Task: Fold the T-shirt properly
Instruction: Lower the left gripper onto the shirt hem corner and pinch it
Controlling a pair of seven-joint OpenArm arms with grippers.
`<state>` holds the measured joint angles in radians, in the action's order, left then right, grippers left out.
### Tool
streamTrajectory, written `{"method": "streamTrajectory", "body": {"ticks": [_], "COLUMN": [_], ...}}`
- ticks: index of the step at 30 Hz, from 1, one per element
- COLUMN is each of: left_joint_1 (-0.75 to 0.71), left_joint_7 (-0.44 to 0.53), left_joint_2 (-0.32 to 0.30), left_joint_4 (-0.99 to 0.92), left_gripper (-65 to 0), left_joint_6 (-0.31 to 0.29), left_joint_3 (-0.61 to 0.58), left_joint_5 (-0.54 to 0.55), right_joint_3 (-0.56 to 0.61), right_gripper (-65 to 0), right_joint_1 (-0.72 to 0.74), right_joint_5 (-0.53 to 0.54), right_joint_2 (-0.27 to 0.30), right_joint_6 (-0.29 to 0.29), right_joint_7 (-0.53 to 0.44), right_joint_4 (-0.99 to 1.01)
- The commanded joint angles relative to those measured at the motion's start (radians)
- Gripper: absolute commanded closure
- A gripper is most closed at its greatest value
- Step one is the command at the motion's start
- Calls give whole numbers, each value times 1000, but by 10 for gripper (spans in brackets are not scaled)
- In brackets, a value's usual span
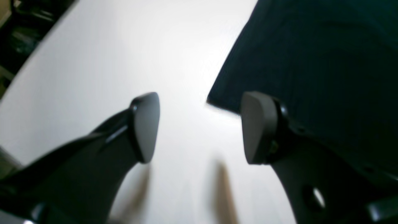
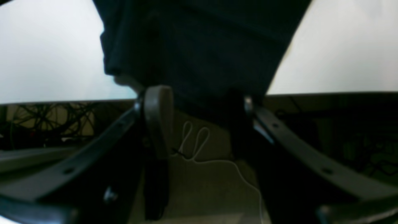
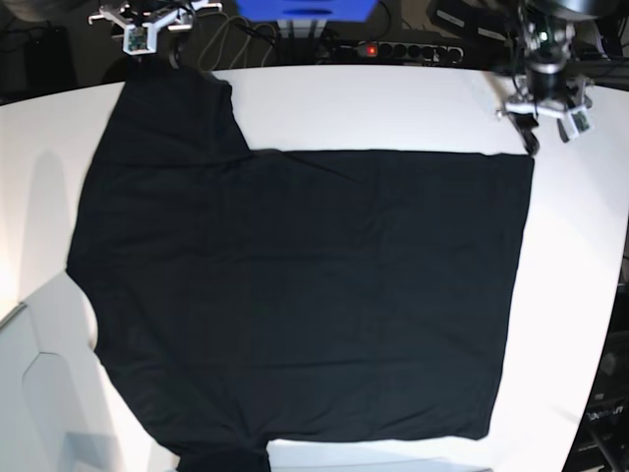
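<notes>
White table (image 3: 413, 108) under a spread black T-shirt (image 3: 295, 295).
Both pincers stand apart and hold nothing: left gripper (image 1: 199, 127) just off the shirt's corner, right gripper (image 2: 199, 124) at its sleeve; cables lie beyond the table's edge.

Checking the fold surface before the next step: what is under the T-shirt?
The T-shirt lies spread on a white table, which shows round most of it. Whatever else might lie beneath the cloth is covered and cannot be seen.
</notes>
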<state>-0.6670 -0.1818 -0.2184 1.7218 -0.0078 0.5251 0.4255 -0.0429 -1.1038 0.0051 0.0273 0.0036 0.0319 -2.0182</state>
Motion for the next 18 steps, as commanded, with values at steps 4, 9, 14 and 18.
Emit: {"method": "streamTrajectory", "body": {"ticks": [4,9,14,18], "left_joint_1": [95,188,217,223], "left_joint_7": [-45,-80,-109,-106], "left_joint_2": [-3,23,21,21], "left_joint_4": [-56,-150,-219,-243], "left_gripper": [-403,-403,-403,-402], "left_joint_6": [-126,-188,-189,-191], "left_joint_3": [39,108,134,132], "left_joint_5": [-3,-7,-7,-7], "right_joint_3": [-4,-4,-5,-5], "right_gripper": [-292,-292,-292,-292], "right_joint_1": [-8,-5,-3,0], "right_joint_5": [0,0,0,0], "right_joint_2": [4,3,1,1], "right_joint_6": [3,3,3,3], "right_joint_7": [-22,-22,-20,7], "right_joint_4": [-14,-14,-14,-14]}}
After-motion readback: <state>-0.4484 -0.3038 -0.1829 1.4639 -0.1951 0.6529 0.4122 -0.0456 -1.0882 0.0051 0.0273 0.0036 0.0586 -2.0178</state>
